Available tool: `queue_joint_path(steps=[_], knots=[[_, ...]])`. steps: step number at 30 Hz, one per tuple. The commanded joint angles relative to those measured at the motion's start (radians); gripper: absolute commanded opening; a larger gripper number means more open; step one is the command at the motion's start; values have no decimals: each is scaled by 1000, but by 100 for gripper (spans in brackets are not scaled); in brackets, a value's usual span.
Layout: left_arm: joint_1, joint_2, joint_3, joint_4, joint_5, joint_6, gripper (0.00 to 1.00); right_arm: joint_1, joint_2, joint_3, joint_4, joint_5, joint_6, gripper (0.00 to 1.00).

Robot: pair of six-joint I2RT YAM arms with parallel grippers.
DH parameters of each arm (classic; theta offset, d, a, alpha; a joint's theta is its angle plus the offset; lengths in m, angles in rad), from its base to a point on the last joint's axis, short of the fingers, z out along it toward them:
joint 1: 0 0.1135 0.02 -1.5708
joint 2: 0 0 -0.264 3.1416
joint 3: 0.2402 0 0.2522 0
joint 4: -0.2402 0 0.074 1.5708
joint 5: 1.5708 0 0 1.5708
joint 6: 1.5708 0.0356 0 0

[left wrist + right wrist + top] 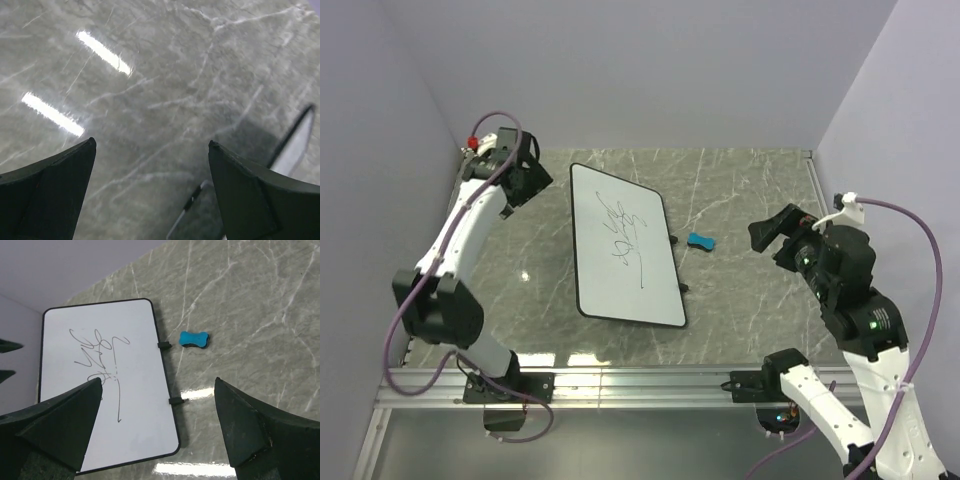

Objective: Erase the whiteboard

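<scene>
The whiteboard (625,246) stands tilted on the marble table, white with a thin black rim and black scribbles in its upper middle. It also shows in the right wrist view (107,385); its edge shows in the left wrist view (295,142). A small blue eraser (700,241) lies on the table just right of the board, also in the right wrist view (194,339). My left gripper (532,170) is open and empty, above the table left of the board's far corner. My right gripper (782,228) is open and empty, raised to the right of the eraser.
Pale purplish walls close in the table at the back, left and right. A metal rail (640,380) runs along the near edge by the arm bases. Small black feet (163,345) stick out from the board's right rim.
</scene>
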Motion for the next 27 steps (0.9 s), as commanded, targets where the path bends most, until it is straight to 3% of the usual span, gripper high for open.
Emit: queue_joint_path(steps=[1,4,8,14,19,27], knots=[[30,-133,35,-127,71,14,100,6,65,74,-45,29,-2,100],[94,-127,-55,-177,179,20,99,7,148,130,-34,0,-12,100],[122,-281,-303,-24,306,43,99,6,292,238,-36,-58,-9,100],[119,-444,-344,-17,390,123,98,-57,543,321,28,-256,248,97],[79,-570,-379,-40,373,140,97,-66,757,411,-25,-170,385,94],[25,-705,-507,-22,373,166,93,-80,961,340,-62,-133,724,93]])
